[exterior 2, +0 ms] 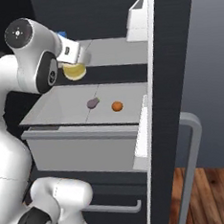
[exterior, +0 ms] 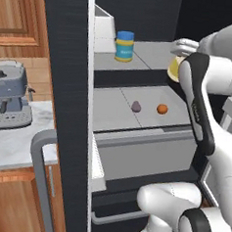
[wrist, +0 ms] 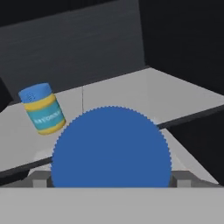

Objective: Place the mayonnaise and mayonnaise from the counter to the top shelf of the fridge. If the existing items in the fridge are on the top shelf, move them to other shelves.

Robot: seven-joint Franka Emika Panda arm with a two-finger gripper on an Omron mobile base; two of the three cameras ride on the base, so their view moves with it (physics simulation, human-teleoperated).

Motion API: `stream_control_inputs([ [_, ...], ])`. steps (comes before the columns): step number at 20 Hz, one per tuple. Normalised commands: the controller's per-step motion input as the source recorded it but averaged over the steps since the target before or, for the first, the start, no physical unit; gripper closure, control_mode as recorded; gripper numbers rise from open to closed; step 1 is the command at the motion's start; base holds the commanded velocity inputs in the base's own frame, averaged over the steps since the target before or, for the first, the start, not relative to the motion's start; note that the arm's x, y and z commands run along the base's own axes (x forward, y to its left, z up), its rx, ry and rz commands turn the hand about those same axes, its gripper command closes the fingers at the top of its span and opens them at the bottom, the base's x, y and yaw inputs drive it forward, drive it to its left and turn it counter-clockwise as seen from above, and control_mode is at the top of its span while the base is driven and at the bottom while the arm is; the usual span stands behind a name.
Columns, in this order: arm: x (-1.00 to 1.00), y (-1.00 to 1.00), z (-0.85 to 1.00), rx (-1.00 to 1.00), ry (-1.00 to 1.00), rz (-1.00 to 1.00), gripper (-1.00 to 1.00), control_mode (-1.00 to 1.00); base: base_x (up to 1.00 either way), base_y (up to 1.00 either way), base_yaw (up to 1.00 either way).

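Currently two mayonnaise jars are visible. Jar one, the blue-label mayonnaise jar (exterior: 125,46), stands upright on the top shelf (exterior: 151,54) of the fridge (exterior: 66,85), toward the left side of the shelf as the left base view shows it; the hand view shows the same jar (wrist: 42,109) tilted by camera roll, to the left behind the held jar. Jar two, the cream-yellow mayonnaise jar (exterior 2: 75,71), is clamped in the end effector (exterior 2: 75,57) at the front edge of the top shelf, near its right end in the left base view. Its round blue lid (wrist: 111,147) sits between the two finger tips (wrist: 40,178) in the hand view, one tip on each side, touching it. Whether the jar's base rests on the shelf or hangs just above it cannot be told.

One shelf down, the lower shelf (exterior: 113,113) carries two small items: one greyish-purple lump (exterior: 136,106) and one orange ball (exterior: 161,109), near each other, apart, not touching. Below it sits one pale drawer front (exterior: 145,152).

Two fridge doors stand open, each with one grey bar handle (exterior: 40,181) and white door bins (exterior: 104,26). Left of the fridge, one grey-blue coffee machine (exterior: 10,98) stands on the marbled desk (exterior: 13,145) above brown cabinet doors (exterior: 13,204).
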Motion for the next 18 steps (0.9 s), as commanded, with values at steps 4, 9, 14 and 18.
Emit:
stream_control_inputs([
  [4, 1.00, 0.00, 0.10, 0.00, 0.00, 0.00, 1.00, -1.00, 0.00, 0.00, 0.00],
  [9, 1.00, -0.02, 0.07, 0.00, 0.00, 0.00, 1.00, -1.00, 0.00, 0.00, 0.00],
  [14, 0.85, 0.00, 0.00, 0.00, 0.04, 0.02, 1.00, -1.00, 0.00, 0.00, 0.00],
  [18, 0.82, 0.00, 0.00, 0.00, 0.08, 0.01, 1.00, -1.00, 0.00, 0.00, 0.00],
])
